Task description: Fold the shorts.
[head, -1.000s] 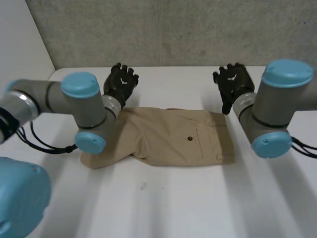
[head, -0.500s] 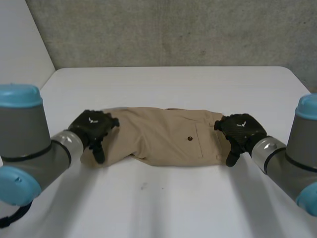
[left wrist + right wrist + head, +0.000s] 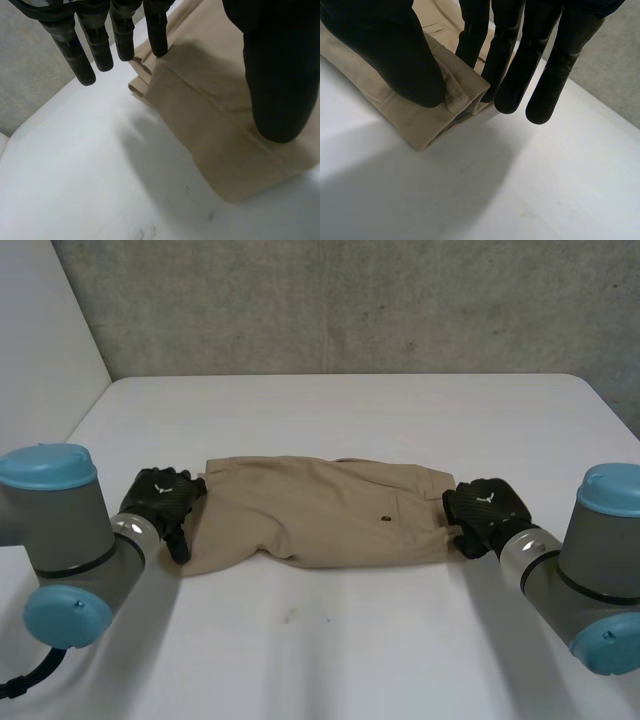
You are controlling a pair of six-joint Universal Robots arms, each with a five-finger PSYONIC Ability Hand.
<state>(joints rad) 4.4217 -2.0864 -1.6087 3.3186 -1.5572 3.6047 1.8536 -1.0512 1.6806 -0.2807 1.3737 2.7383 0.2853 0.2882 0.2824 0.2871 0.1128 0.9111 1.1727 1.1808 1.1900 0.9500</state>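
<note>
My worry is the grip. The left robot hand (image 3: 160,498) sits at the 9 o'clock end of the shorts (image 3: 320,512), on the leg hem, with its fingers (image 3: 120,35) straight and spread past the edge and its thumb (image 3: 275,75) over the cloth; I see no pinch there. The right robot hand (image 3: 483,510), at the 3 o'clock end on the waistband, is likewise spread, its thumb (image 3: 385,50) on the band and its fingers (image 3: 515,60) straight beside it. If either closes on the top layer alone, I'd expect the fold to drag crooked or one end to slip out. The shorts lie mid-table (image 3: 330,640); they are tan and flat, back pocket up with a dark button (image 3: 385,518), the waistband thick and the hem end slightly rumpled.
</note>
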